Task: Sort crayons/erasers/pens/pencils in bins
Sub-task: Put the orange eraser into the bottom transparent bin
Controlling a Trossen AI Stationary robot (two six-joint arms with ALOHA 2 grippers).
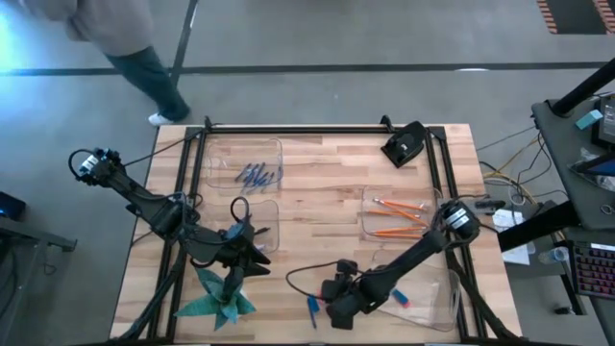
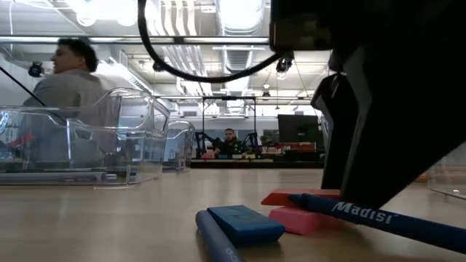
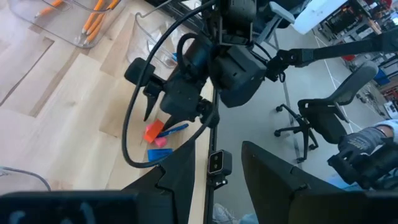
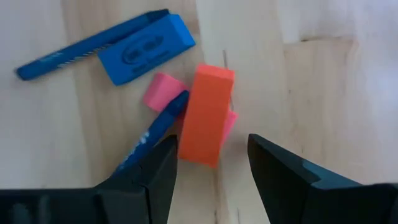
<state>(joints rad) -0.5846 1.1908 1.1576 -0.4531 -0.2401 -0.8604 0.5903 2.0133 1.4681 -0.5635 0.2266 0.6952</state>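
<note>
Sorting partly done. Orange pencils (image 1: 399, 218) already lie in the clear bin (image 1: 369, 226) on the right side of the tabletop (image 1: 327, 231), and a cluster of thin blue sticks (image 1: 258, 176) fills the bin at the far left (image 1: 216, 154). A third bin (image 1: 273, 213) near the left arm shows no clear contents; a fourth (image 1: 444, 306), at the near right, holds what look like a pink and a blue piece, partly hidden by the right arm.

Left to sort — a small pile near the front edge: an orange-red eraser (image 4: 206, 115) leaning on edge over a pink eraser (image 4: 160, 91), a blue eraser (image 4: 146, 55) just beside them, and two blue pens, one (image 4: 56, 59) touching the blue eraser and one (image 4: 152, 134) resting against the pink one.

Right hand (image 4: 211, 163) — lowered over this pile, fingers spread apart and holding nothing. The orange-red eraser sits just ahead of the gap between the fingers, its lower end roughly in line with the opening; the nearer pen runs toward one finger. A close would probably need to clear that pen.

Left hand (image 1: 252, 252) — hanging above the tabletop beside a teal folded object (image 1: 221, 296), well apart from the pile, fingers parted and empty.

A person (image 1: 115, 43) stands beyond the far-left corner.
</note>
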